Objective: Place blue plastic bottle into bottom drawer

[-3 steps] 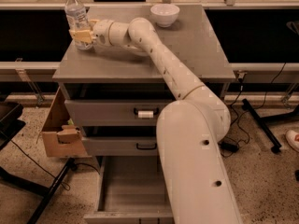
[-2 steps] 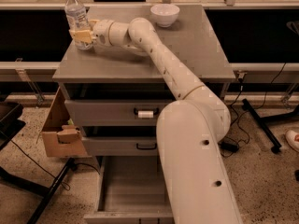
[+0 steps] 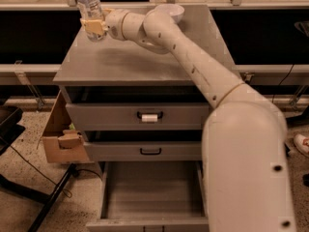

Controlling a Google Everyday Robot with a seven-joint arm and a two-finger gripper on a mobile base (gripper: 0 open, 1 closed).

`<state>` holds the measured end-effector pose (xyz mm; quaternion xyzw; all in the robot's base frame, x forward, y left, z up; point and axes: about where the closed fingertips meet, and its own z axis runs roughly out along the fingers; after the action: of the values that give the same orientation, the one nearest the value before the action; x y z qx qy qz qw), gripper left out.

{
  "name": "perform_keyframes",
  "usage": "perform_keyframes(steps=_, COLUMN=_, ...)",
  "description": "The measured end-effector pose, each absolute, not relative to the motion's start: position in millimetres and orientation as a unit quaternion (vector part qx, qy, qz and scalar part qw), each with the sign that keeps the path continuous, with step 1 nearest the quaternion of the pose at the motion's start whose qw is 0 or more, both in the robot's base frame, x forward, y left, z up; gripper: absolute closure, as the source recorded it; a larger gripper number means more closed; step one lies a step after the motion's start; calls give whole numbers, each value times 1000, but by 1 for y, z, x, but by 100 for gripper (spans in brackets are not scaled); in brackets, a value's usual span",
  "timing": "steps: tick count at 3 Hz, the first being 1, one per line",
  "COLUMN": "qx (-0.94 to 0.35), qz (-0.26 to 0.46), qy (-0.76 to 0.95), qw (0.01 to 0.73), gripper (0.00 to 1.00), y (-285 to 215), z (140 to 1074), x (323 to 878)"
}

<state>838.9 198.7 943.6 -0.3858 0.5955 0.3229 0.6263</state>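
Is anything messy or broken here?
Nothing is spilled or broken. The gripper holds the bottle upright at the cabinet's back left corner, and the bottom drawer is pulled open. Only the cardboard box beside the cabinet looks odd: it sits tilted.

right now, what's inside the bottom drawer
Only bare grey floor shows in the bottom drawer; its inside is in full view. The bottle is not in it: the gripper holds it at the back left of the cabinet top.
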Motion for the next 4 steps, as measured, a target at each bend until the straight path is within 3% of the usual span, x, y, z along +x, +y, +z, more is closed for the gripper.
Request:
perform_keyframes(steps=1, qx=-339, qz=281, qy=600, qw=668, gripper=100, y=141, z=1018, x=802)
perform_keyframes(steps=2, qx=-271, qz=244, qy=602, qw=710, gripper=100, y=84, z=1098, x=726)
perform_keyframes(steps=3, qx=-242, qz=231, qy=635, qw=697, gripper=100, y=68, z=1100, x=644)
perform_keyframes(steps=4, qx=-249, qz=223, qy=679, qw=654, gripper=100, y=74, z=1053, x=597)
